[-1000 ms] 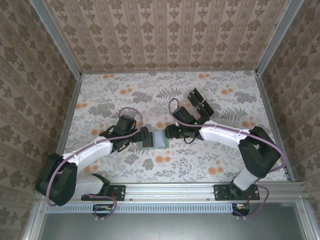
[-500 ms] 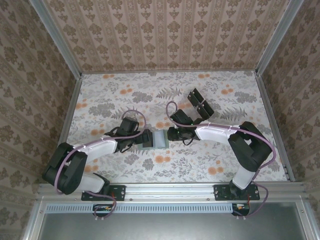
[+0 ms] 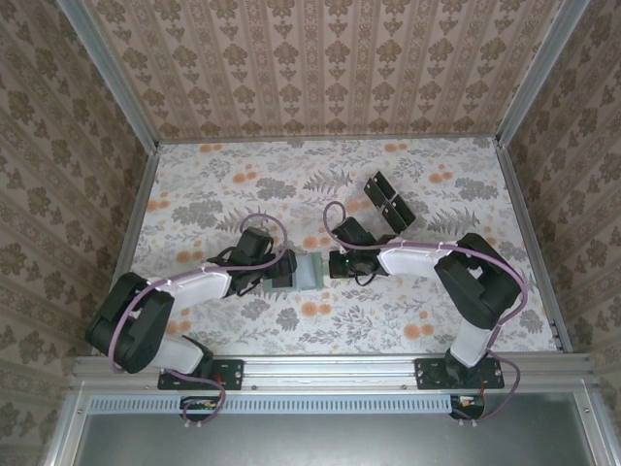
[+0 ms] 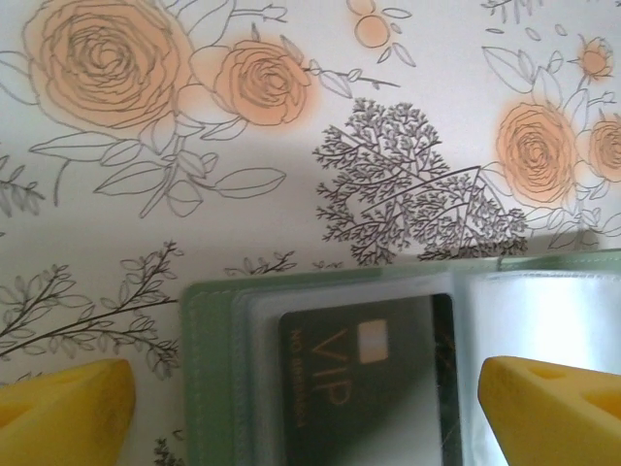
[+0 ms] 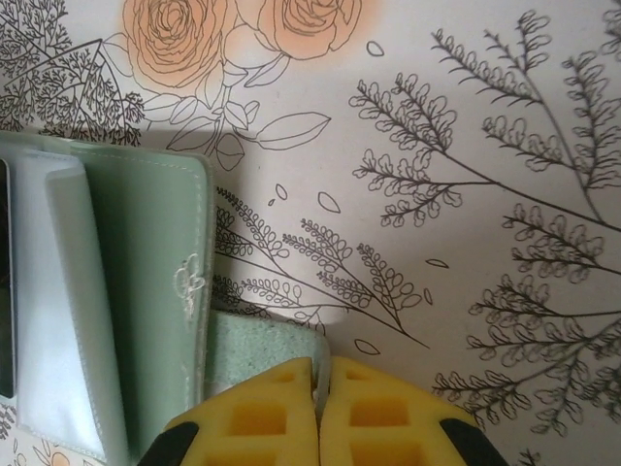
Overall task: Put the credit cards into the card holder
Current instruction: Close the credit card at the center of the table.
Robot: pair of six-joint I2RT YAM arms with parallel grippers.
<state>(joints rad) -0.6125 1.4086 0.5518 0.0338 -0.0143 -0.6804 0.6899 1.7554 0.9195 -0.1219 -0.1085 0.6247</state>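
Both flank the card holder point(image 4: 209, 388): left end effector point(image 4: 309, 408) spread over it, right end effector point(image 5: 318, 379) pressed together beside it.

soft even light, top view sharp. left wrist: white glare on clear plastic sleeve point(image 4: 553, 311) of grey-green card holder point(image 4: 209, 369); yellow fingertips point(image 4: 548, 413) blurred; faint shadow on floral tabletop point(image 4: 243, 228).

Soft grey-green rectangular card holder point(image 5: 146, 282): pale stitching, small embossed flower on flap, clear sleeves. Flat black rectangular card point(image 4: 374, 383) in sleeve: gold "VIP" lettering. White table covering point(image 3: 243, 175): orange roses, grey ferns. Papered walls point(image 3: 320, 68), 12 o'clock: beige-brown damask. Fingers of right gripper point(image 5: 317, 379): yellow.
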